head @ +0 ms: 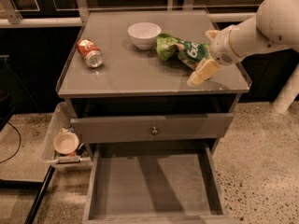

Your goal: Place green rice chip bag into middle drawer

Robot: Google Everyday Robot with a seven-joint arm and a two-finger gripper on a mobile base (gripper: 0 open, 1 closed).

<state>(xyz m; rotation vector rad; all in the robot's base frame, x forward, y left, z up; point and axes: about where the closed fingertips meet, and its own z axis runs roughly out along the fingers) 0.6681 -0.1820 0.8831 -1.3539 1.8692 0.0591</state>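
The green rice chip bag (180, 50) lies crumpled on the cabinet top (140, 73), right of the middle, with its dark green logo facing up. My gripper (200, 76) hangs from the white arm (261, 27) at the right. It sits just in front of and to the right of the bag, low over the top and close to the bag's right end. The middle drawer (152, 185) is pulled out below, its flat grey floor bare.
A white bowl (144, 34) stands just left of the bag. An orange soda can (90, 53) lies on its side at the top's left. A drawer front with a brass knob (153, 130) sits above the open drawer. A side tray with a small cup (65, 143) hangs at the left.
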